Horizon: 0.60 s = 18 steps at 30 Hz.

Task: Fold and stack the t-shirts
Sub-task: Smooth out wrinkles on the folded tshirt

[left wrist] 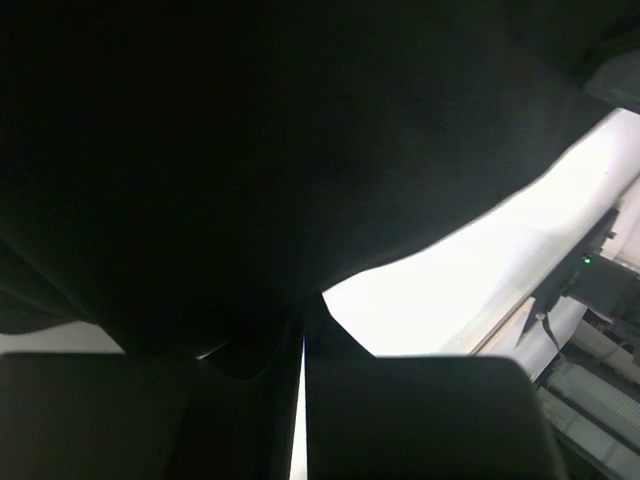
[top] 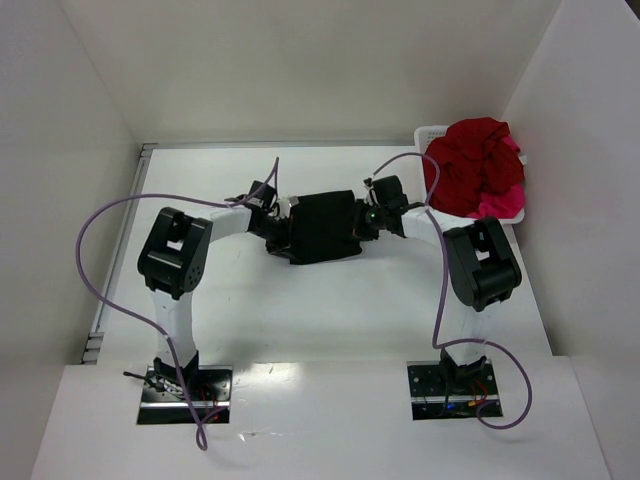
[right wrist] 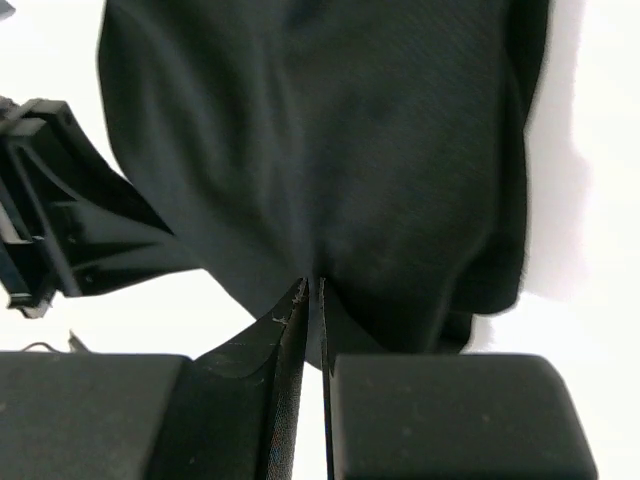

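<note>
A black t-shirt (top: 322, 227) is seen lying folded into a compact rectangle near the middle of the table (top: 330, 310), slightly toward the far edge. It is flanked by both arms, which are bent inward from the near edge.

The left gripper (top: 281, 228) is placed at the shirt's left edge. In the left wrist view, its fingers (left wrist: 420, 410) are pressed almost together, and a fold of the black cloth is pinched at their tips. Most of that view is filled by the dark fabric.

The right gripper (top: 366, 218) is placed at the shirt's right edge. In the right wrist view, its fingers (right wrist: 460, 410) are drawn close with only a thin slit between them, and the hem of the black cloth is caught at the tips. The shirt is spread away from them over the white surface.

A white basket (top: 432, 133) is set in the far right corner of the table. A crumpled dark red t-shirt (top: 475, 160) is heaped in it, and a pink t-shirt (top: 497, 206) is seen beneath it at the near side of the basket.
</note>
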{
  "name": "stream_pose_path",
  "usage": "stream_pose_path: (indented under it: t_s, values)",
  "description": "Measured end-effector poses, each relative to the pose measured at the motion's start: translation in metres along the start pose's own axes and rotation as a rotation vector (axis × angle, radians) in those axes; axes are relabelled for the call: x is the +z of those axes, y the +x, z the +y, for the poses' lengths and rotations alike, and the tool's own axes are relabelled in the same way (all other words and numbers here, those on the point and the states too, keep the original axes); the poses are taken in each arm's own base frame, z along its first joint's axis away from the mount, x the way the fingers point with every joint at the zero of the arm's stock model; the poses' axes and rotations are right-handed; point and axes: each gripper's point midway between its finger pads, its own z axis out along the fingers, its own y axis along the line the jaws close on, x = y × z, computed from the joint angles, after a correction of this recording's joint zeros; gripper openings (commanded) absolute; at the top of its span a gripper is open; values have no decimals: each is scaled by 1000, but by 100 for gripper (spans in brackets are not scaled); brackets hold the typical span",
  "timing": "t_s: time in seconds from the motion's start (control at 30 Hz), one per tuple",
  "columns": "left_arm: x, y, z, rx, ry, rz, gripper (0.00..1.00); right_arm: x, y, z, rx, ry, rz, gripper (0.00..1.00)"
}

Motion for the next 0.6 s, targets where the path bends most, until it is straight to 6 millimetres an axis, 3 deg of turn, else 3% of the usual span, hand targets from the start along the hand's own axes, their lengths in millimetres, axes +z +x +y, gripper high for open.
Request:
stream_pose_path:
  t_s: [0.2, 0.4, 0.5, 0.6]
  values:
    - [2, 2, 6, -15, -14, 6, 6, 0, 16, -20, 10, 75, 31, 15]
    - [-9, 5, 12, -51, -29, 21, 8, -8, 18, -34, 8, 161, 29, 15]
    - [-26, 7, 2, -46, -13, 20, 11, -19, 13, -34, 6, 187, 8, 18]
    - [-50, 1, -22, -1, 32, -11, 13, -36, 2, -27, 3, 188, -35, 19]
